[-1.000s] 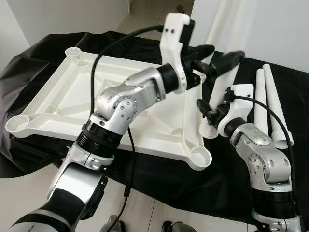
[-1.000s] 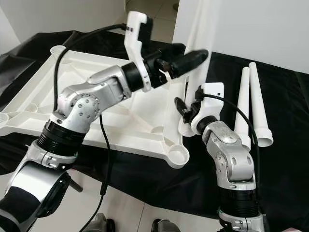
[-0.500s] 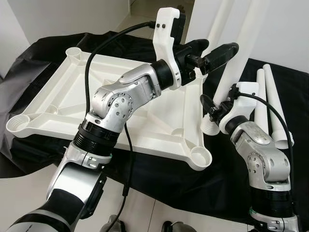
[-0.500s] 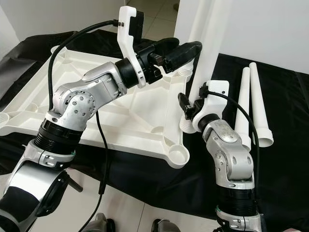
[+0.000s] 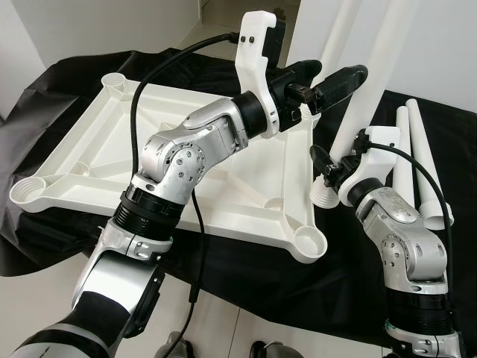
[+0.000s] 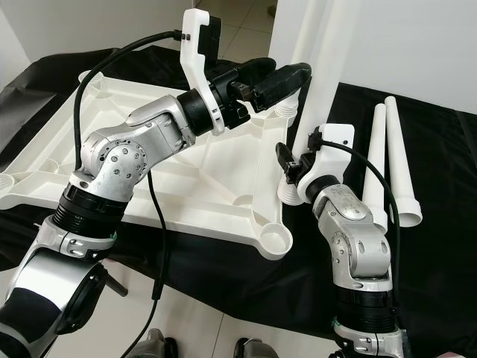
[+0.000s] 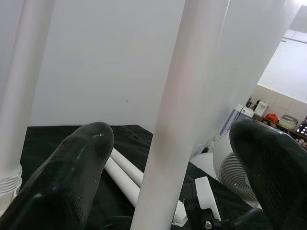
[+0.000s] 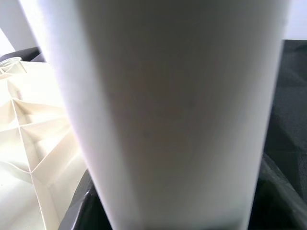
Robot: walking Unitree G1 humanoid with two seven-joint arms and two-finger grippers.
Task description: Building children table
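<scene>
Head view: my two grippers at a white table leg

Head cameras look down on a white tabletop [image 5: 89,149] lying upside down on a black cloth [image 5: 246,276], with round sockets at its corners. My left arm reaches across it. My left gripper [image 5: 328,78] is held high near the far right corner, its black fingers [image 7: 72,167] spread apart with an upright white leg [image 7: 177,120] just beyond their tips, not touching it. To the right, my right gripper [image 5: 322,165] is low on a standing leg [image 6: 307,119], close above its ribbed foot by the tabletop's right edge; I cannot tell whether its fingers grip it. Farthest right, two spare legs [image 5: 416,160] lie side by side on the cloth.
</scene>
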